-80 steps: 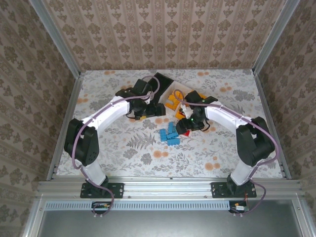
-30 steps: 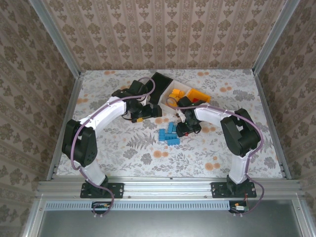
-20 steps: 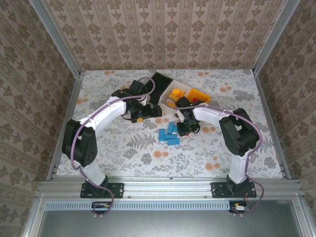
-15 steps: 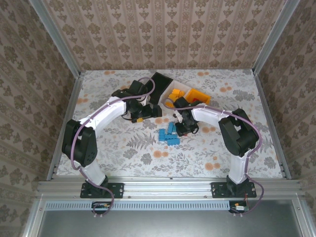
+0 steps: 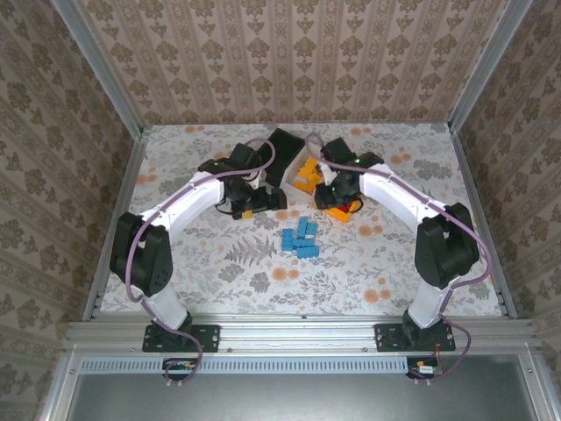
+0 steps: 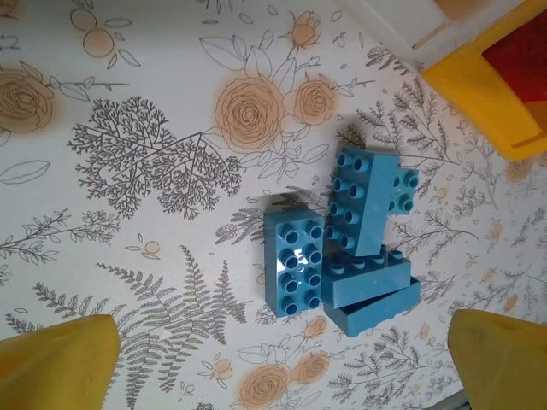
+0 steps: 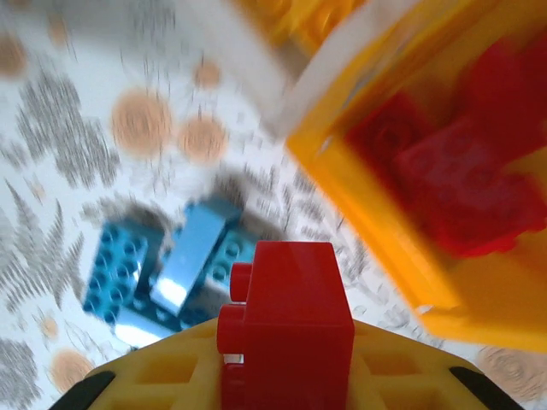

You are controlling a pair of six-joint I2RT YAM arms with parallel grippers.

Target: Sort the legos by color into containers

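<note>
1. Swung off the blue heap since half a second ago, seen from above: right gripper (image 5: 340,195), now at the orange-yellow bin (image 5: 336,211). Parked as before near the black bin (image 5: 282,151): left gripper (image 5: 259,202). Counted at far centre: three bins in a row, black, then white bin (image 5: 308,167) holding orange bricks (image 5: 307,173), then orange-yellow. Loose on the floral table (image 5: 193,263) between the arms: blue bricks (image 5: 300,239), near the bins.

2. From the left wrist: five blue bricks (image 6: 342,243) counted, bunched together and touching, one tipped on its side. Spread wide with nothing between: left gripper (image 6: 278,376), its two yellow fingertips (image 6: 55,363) at the lower corners. Top right, a corner of the orange-yellow bin (image 6: 474,81), red inside.

3. From the right wrist, blurred: one red brick (image 7: 291,290) clamped in the right gripper (image 7: 286,367) between yellow fingers (image 7: 162,376), just beside the orange-yellow bin (image 7: 376,213). Inside it, red bricks (image 7: 453,162), at least two, exact count lost to blur. Lower left, the blue bricks (image 7: 162,265).
</note>
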